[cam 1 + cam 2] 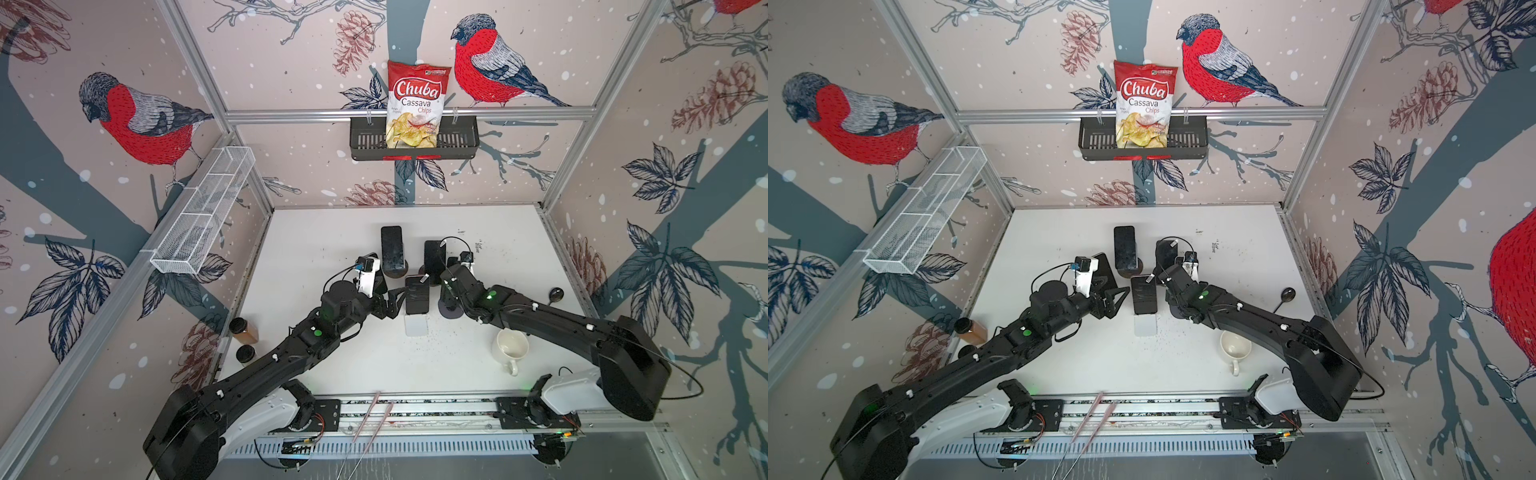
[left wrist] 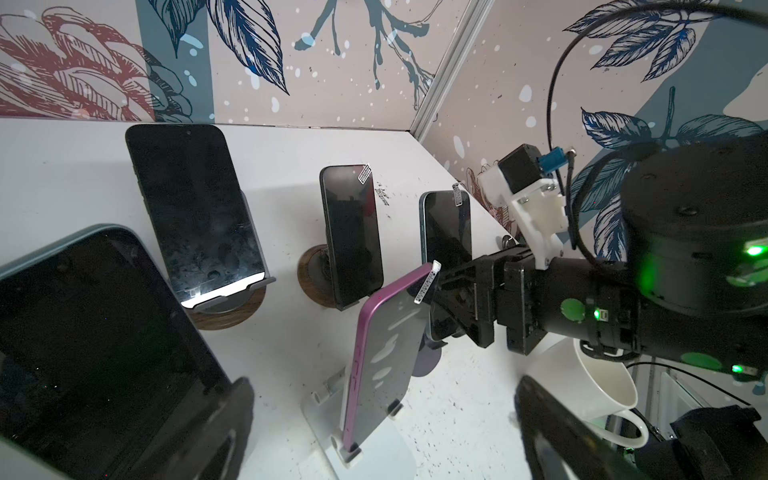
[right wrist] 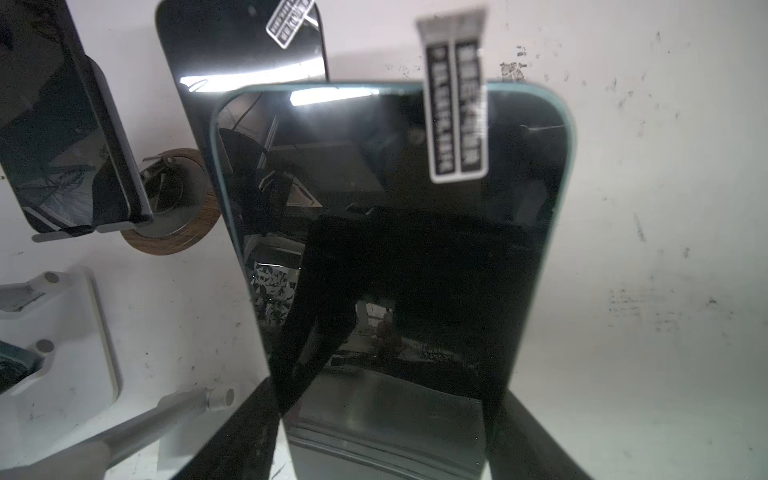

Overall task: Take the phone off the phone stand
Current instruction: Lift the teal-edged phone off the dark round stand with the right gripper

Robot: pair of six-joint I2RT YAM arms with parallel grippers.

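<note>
My right gripper (image 3: pixel 386 395) is shut on the lower end of a dark phone with a teal rim (image 3: pixel 390 232), one finger on each side edge. In the left wrist view that gripper (image 2: pixel 453 299) reaches under the same teal phone (image 2: pixel 446 226), above the dark round base of a phone stand (image 2: pixel 430 361). Whether the phone rests on the stand I cannot tell. My left gripper (image 2: pixel 386 428) stands open beside a purple phone (image 2: pixel 386 353) on a white stand (image 2: pixel 374 453), without touching it. In a top view, the right wrist (image 1: pixel 457 278) covers the teal phone.
Two more phones (image 1: pixel 392 249) (image 1: pixel 434 257) lean on wooden-based stands behind, and another sits close by the left wrist (image 2: pixel 91 340). A white cup (image 1: pixel 511 347) stands under the right forearm, a spoon (image 1: pixel 556 294) at the right edge, two jars (image 1: pixel 243 330) at the left edge.
</note>
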